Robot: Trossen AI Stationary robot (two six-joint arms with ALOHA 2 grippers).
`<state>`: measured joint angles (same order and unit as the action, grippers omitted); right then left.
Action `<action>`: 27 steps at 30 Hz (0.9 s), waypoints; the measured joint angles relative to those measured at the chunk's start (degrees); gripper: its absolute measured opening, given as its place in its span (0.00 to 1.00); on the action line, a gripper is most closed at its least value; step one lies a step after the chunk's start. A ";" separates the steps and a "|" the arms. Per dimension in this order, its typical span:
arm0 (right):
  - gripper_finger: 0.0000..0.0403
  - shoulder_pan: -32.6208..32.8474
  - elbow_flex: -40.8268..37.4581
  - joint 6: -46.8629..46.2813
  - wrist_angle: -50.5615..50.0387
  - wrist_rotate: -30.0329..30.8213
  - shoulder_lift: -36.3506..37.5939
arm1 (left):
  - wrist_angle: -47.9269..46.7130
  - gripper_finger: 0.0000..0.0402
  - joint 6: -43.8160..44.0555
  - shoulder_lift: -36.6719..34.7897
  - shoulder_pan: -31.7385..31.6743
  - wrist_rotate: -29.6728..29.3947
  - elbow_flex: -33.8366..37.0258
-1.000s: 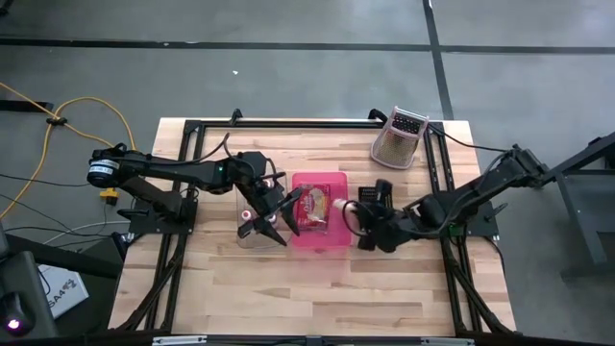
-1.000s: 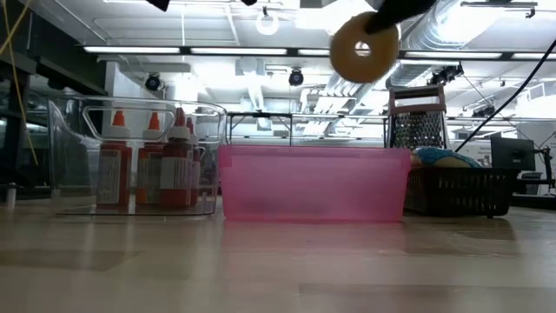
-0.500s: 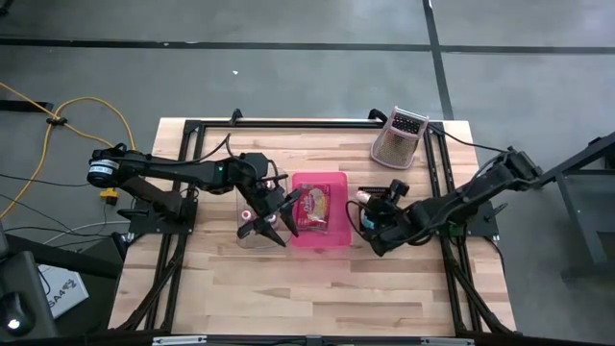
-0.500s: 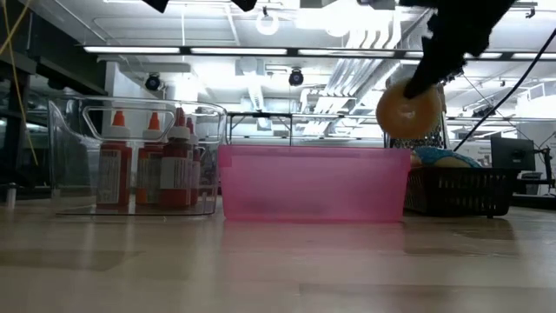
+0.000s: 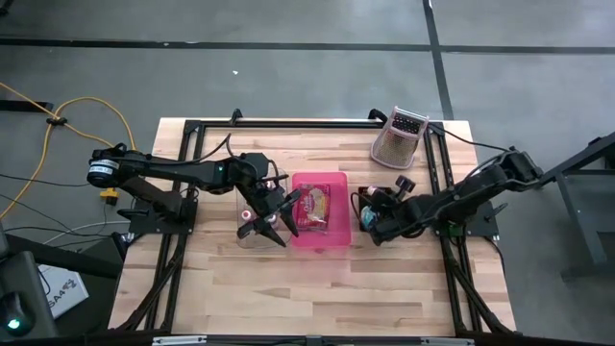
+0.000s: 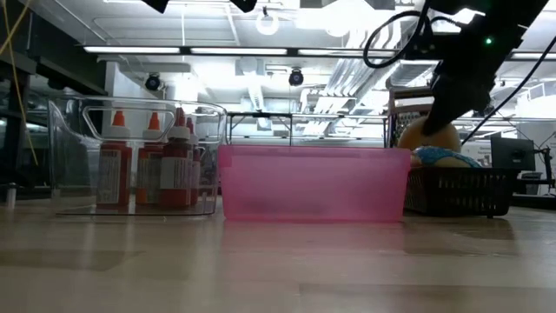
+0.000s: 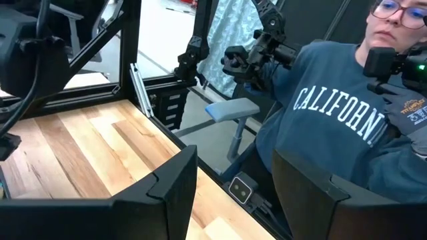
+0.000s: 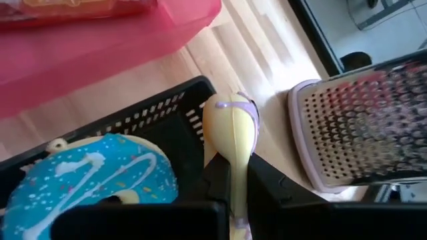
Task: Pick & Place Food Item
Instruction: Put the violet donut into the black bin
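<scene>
Donut I hold: a pale yellow donut (image 8: 231, 127) with a purple icing line, standing on edge, its flat faces between my right end effector (image 8: 231, 175) fingers, which pinch it from both sides.
Where it is: over the black mesh basket (image 8: 163, 113), just right of the pink bin (image 5: 320, 210); from counter level it hangs low at the basket's rim.
Key relation: the basket lies directly below my pinch, so I judge the coming move to be a short lowering and a release, ring kept upright.
Neighbour in basket: a blue-iced sprinkled donut (image 8: 93, 180), glossy, lying flat beside mine; I should land clear of it.
Pink bin: translucent plastic, a wrapped pastry (image 5: 316, 205) inside.
Beyond the basket: a perforated metal grater (image 5: 399, 137).
Left end effector (image 5: 266, 223): spread, idle, left of the pink bin over the clear bottle bin (image 6: 135, 156).
</scene>
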<state>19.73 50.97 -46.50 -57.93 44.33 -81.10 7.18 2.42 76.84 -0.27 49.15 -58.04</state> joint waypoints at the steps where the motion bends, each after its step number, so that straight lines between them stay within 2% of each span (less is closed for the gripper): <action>1: 0.04 0.02 -0.18 0.02 0.38 -0.19 0.00 | 0.00 0.46 0.00 0.00 0.00 0.00 0.02; 9: 0.04 0.02 -0.27 0.94 1.22 -1.05 0.00 | 0.07 0.46 -0.71 0.00 0.00 -0.07 0.02; 15: 0.04 -0.09 -3.53 4.48 8.18 -1.12 0.00 | 0.07 0.46 -0.90 0.00 0.00 -0.07 0.02; 22: 0.04 -1.69 -4.78 4.73 8.85 -0.97 0.00 | 0.07 0.46 -0.92 0.02 0.00 -0.11 0.03; 27: 0.06 -3.80 -5.14 5.72 9.24 -3.34 0.00 | 0.07 0.46 -0.92 0.02 0.00 -0.11 0.04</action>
<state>15.92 45.82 -40.78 -48.68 40.99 -81.10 7.25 1.50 76.86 -0.27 49.04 -58.00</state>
